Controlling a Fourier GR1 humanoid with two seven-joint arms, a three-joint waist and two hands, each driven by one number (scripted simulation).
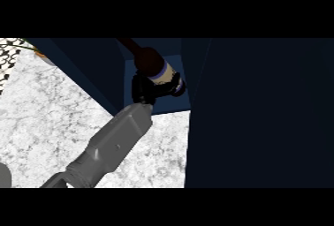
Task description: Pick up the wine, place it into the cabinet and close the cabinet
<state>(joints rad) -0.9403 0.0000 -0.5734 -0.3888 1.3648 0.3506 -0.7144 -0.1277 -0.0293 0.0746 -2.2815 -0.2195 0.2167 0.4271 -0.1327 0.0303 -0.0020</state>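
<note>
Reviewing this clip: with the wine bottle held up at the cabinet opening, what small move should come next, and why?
Probably ease the wine bottle a little deeper and set it down inside the cabinet before letting go. The hand is curled round the bottle's lower part, the bottle sits tilted within the dark blue opening, and the door stands open at the right.

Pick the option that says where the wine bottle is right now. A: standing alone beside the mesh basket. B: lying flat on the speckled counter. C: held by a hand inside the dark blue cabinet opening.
C: the hand curls round the wine bottle, holding it within the dark blue cabinet opening, above the counter.
</note>
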